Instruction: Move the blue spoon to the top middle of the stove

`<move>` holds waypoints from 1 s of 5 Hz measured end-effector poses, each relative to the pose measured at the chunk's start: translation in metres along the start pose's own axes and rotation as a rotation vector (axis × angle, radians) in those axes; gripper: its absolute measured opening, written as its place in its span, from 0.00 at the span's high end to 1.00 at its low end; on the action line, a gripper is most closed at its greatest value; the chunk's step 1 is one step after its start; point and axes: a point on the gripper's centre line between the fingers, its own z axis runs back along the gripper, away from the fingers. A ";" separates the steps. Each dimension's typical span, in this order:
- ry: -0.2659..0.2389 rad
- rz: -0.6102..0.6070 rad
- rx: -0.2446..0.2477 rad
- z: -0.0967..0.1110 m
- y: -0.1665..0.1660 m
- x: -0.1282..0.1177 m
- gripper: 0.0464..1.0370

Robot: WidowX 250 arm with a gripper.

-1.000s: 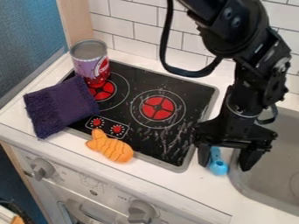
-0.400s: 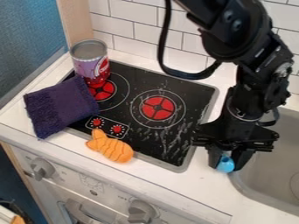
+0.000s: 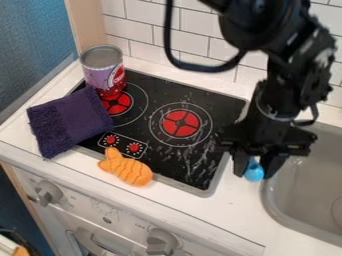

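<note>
My gripper hangs over the counter strip between the stove and the sink, shut on the blue spoon. The spoon's rounded blue end pokes out between the fingers, and the rest of it is hidden by the gripper. To the left lies the black stove top, with one red burner near its middle and another at its upper left.
A can stands at the stove's upper left corner. A dark purple cloth covers the stove's left edge. An orange fish-like toy lies across the front edge. At the right is the grey sink; white tiles rise behind.
The gripper's fingers have closed from either side of the spoon onto it. Gripper and spoon have since moved slightly up in the view.
</note>
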 end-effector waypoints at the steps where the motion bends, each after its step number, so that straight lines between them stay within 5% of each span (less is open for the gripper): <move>1: -0.008 0.072 -0.024 0.012 0.008 0.011 0.63; 3: -0.078 0.374 -0.037 0.026 0.043 0.050 0.63; 5: -0.086 0.680 -0.008 0.009 0.075 0.089 0.63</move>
